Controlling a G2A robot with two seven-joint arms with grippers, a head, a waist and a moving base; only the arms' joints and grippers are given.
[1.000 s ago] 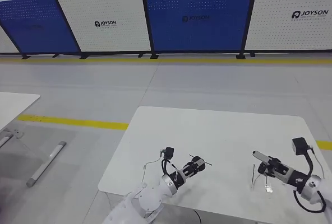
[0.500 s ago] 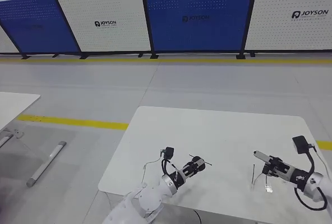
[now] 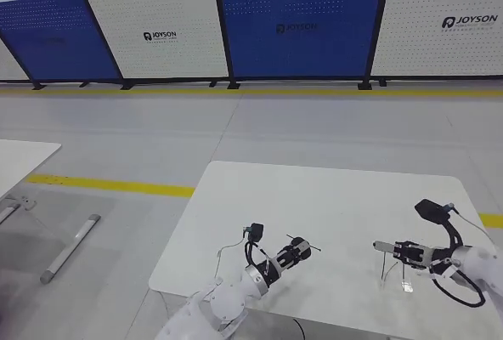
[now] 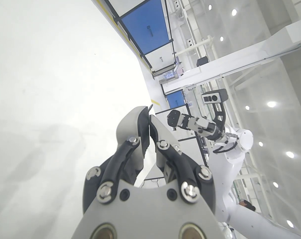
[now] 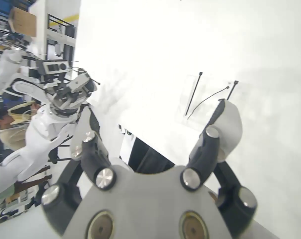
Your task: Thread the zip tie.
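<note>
While the left pincer (image 4: 149, 115) grips seemingly a zip tie (image 5: 98, 83), the right pincer (image 5: 156, 106) gapes.

My head camera looks down from above my arms, far enough to take in the whole worktop (image 3: 319, 191) and the floor (image 3: 149, 136) beyond. The left wrist camera sits close behind my left end effector (image 4: 149, 112), looking low across the worktop toward my right end effector (image 4: 174, 118). The right wrist camera mirrors it, facing back; both share the worktop between.
</note>
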